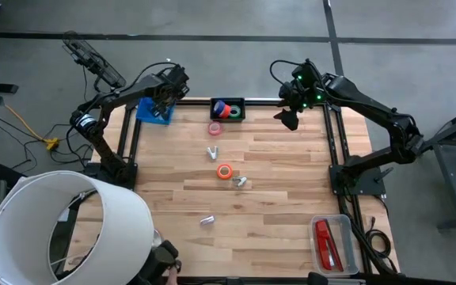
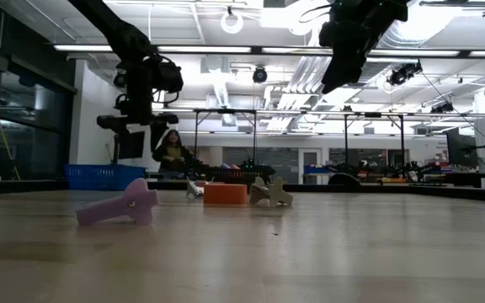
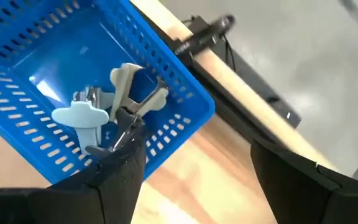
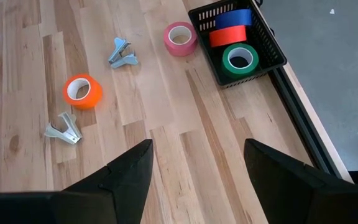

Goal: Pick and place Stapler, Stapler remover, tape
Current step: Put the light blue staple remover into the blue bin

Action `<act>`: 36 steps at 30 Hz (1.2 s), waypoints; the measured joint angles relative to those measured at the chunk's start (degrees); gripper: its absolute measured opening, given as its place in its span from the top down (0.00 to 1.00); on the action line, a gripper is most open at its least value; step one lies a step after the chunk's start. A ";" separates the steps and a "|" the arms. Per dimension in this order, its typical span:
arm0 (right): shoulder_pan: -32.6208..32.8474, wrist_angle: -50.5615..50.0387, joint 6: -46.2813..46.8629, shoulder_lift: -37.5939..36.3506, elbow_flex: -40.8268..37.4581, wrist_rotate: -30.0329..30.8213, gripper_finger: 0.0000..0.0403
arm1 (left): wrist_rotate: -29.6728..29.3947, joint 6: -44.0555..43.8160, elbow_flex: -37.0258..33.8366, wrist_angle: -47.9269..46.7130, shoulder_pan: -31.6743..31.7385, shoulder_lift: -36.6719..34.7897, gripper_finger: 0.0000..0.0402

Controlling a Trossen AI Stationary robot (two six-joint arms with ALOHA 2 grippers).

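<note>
My left gripper [image 3: 191, 168] hangs open above the near corner of a blue basket [image 3: 166, 68] at the table's far left. In the basket lie a light-blue stapler remover [image 3: 82, 118] and a beige one [image 3: 132, 90]. My right gripper [image 4: 197, 168] stands open and empty, high over the far right of the table. A black basket [image 4: 266, 43] at the far edge holds green [image 4: 238, 60], red and blue tape rolls. Pink tape [image 4: 179, 37], orange tape [image 4: 82, 91] and loose stapler removers [image 4: 63, 129] lie flat on the table. The red stapler [image 1: 323, 240] lies in a clear tray [image 1: 340, 226].
A large white round shade [image 1: 62, 229] covers the near left corner in the high view. One more remover [image 1: 207, 220] lies near the table's front, and a purple one [image 2: 120, 204] shows in the low view. Bare wood lies around the right gripper. Black frame rails [image 1: 335, 142] edge the table.
</note>
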 joint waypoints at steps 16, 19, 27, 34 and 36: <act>0.00 0.20 0.00 0.00 0.00 0.02 0.40 | 2.41 8.11 0.00 -1.80 -9.82 0.02 0.29; 0.00 0.21 -0.02 0.00 0.00 0.00 0.40 | 2.45 8.30 0.00 -1.80 -13.20 0.02 0.29; 0.00 0.21 -1.11 0.00 0.00 0.00 0.40 | 3.78 8.30 -0.02 -1.01 -23.07 0.02 0.29; 0.00 0.21 -1.84 0.00 0.00 -0.12 0.40 | 1.67 10.88 -0.04 1.86 -31.69 0.02 0.29; -0.02 0.21 -2.33 0.00 0.00 -0.13 0.40 | -0.30 11.76 -0.04 2.34 -33.57 0.02 0.29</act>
